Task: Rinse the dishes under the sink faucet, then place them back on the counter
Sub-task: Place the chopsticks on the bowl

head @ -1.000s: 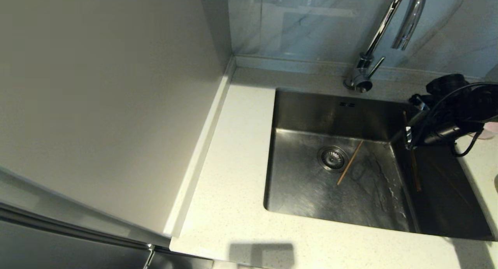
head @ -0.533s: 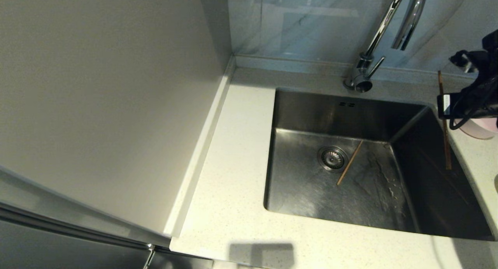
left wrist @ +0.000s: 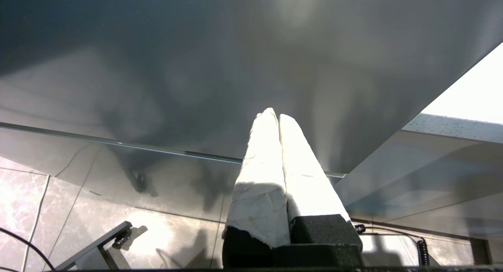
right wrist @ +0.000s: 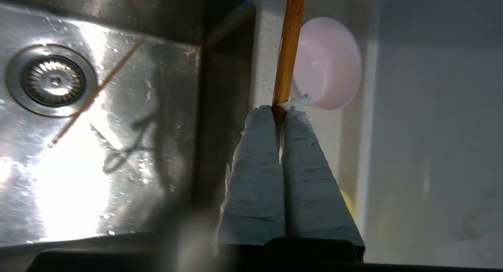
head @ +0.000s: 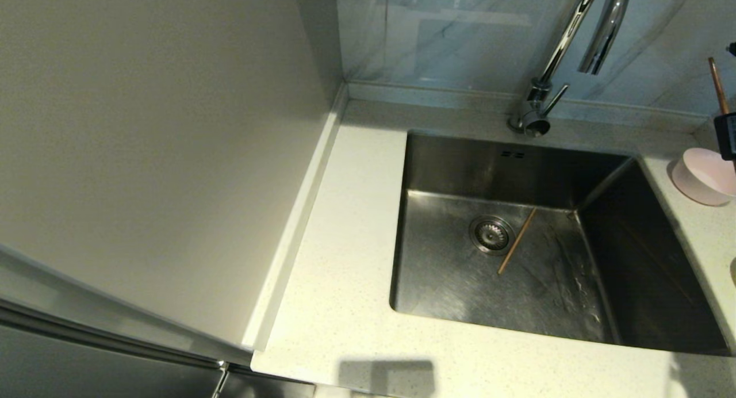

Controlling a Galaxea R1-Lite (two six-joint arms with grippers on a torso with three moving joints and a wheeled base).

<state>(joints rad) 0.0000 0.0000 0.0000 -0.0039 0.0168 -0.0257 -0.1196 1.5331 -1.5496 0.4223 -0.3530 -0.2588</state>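
Head view: one chopstick [head: 517,240] flat on sink [head: 460,283] floor beside drain [head: 491,234]; pink bowl [head: 702,176] on counter [head: 345,306], right of basin; second chopstick [head: 719,86] upright at right edge.

Left wrist view: left gripper [left wrist: 278,116] pinched together, empty, parked low by cabinet front.

Right wrist view: right gripper [right wrist: 279,109] clamped on that second chopstick, above counter strip between sink and pink bowl.

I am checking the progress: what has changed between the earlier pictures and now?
The right gripper, shut on one chopstick, lifted it out of the sink, almost straight up. The other chopstick stayed by the drain; the left gripper stayed parked.
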